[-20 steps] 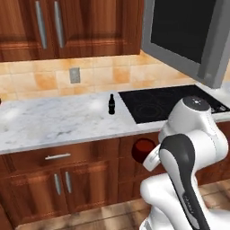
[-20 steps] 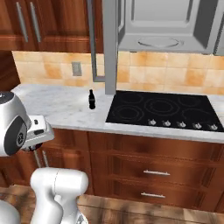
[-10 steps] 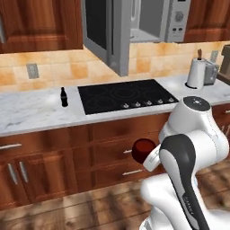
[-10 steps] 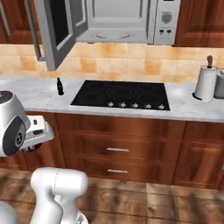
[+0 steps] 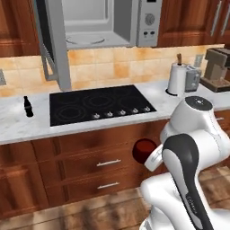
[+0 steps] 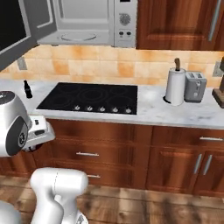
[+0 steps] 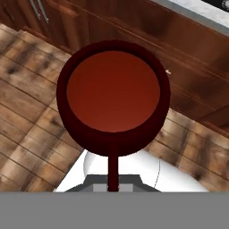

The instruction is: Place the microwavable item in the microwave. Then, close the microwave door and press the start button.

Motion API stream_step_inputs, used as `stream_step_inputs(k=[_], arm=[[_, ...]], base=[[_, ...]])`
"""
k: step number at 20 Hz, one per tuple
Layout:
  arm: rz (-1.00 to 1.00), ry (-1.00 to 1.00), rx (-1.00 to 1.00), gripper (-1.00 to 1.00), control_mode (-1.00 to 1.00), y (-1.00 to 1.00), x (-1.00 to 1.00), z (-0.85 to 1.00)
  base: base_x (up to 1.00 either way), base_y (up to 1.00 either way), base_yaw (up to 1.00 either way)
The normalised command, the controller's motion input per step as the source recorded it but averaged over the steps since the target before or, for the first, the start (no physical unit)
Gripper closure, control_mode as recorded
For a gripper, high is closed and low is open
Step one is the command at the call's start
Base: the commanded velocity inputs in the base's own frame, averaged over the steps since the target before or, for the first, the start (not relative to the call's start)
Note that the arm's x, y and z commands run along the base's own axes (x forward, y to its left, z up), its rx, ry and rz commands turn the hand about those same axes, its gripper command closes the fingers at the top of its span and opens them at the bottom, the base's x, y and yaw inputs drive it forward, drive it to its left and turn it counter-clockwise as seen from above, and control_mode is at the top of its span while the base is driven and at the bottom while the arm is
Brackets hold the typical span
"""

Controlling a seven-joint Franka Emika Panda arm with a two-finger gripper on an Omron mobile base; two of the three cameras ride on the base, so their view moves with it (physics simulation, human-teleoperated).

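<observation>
Jaws pinch the dark red rounded mug (image 7: 113,97) by its handle; I'd fear clipping the open grey microwave door (image 5: 53,45).

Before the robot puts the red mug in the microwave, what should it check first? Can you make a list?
1. Mug held by its handle in the shut gripper: ok.
2. Mug empty, nothing to spill: ok.
3. Microwave door swung open: ok.
4. Round plate inside the microwave free for the mug: ok.
5. Mug lifted up to the microwave: not ok, it sits low, by the drawers.
6. Cola bottle out of the way: ok, far left on the counter.
</observation>
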Motion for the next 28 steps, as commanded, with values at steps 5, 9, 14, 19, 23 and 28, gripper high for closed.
stream_step_inputs(k=[5, 9, 14, 19, 23, 28], arm=[[0.0, 0.0, 0.0, 1.0, 1.0, 0.0, 0.0, 0.0], [0.0, 0.0, 0.0, 1.0, 1.0, 0.0, 0.0, 0.0], [0.0, 0.0, 0.0, 1.0, 1.0, 0.0, 0.0, 0.0], [0.0, 0.0, 0.0, 1.0, 1.0, 0.0, 0.0, 0.0], [0.0, 0.0, 0.0, 1.0, 1.0, 0.0, 0.0, 0.0], [0.0, 0.0, 0.0, 1.0, 1.0, 0.0, 0.0, 0.0]], base=[[0.95, -0.12, 0.0], [0.76, -0.05, 0.0], [0.54, -0.01, 0.0], [0.42, -0.03, 0.01], [0.49, -0.01, 0.0], [0.45, -0.02, 0.0]])
